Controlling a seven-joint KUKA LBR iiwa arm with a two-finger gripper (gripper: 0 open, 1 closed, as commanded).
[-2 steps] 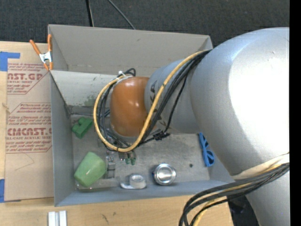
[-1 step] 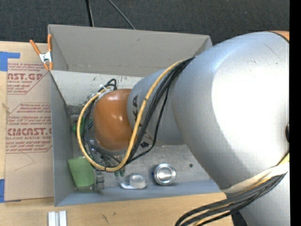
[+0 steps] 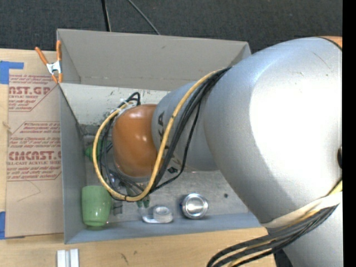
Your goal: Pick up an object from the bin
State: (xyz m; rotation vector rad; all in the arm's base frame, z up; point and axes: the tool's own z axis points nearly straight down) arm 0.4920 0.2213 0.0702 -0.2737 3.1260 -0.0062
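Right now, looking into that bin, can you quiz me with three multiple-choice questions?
1. The green cup lies: A) in the bin's lower-left corner; B) by its far wall; C) outside it.
2. The round metal piece is: A) red; B) silver; C) blue.
3. The arm is: A) folded away from the bin; B) resting on the cardboard; C) reaching into the bin.
A, it sits in that corner of the view; B, it shines silver; C, its orange wrist cover is between the walls.
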